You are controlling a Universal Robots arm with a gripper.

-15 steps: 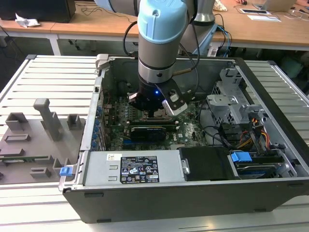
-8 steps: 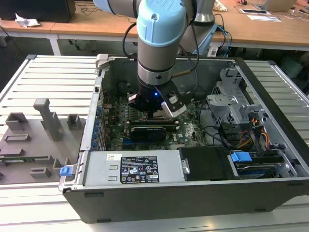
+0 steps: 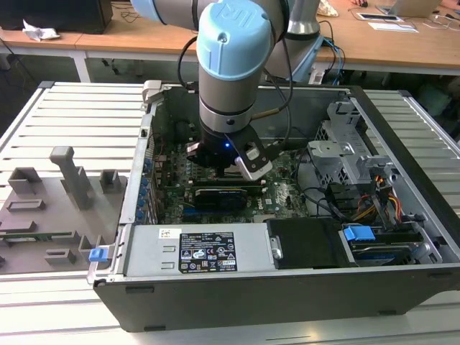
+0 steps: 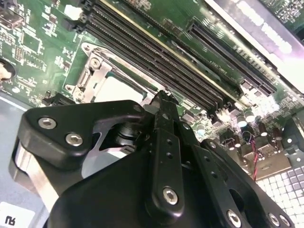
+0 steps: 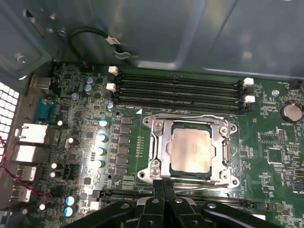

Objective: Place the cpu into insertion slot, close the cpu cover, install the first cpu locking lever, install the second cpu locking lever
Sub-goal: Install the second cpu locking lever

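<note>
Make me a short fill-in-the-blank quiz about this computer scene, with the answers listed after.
1. The cpu sits in the insertion slot under the closed cpu ____.
2. The circuit board is coloured ____.
3. In the first wrist view, the gripper fingertips are pressed ____.
4. The long memory slots number ____.

Missing words: cover; green; together; eight

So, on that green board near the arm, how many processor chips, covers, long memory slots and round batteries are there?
cpu: 1
cpu cover: 1
long memory slots: 8
round coin battery: 1
Total: 11
</note>
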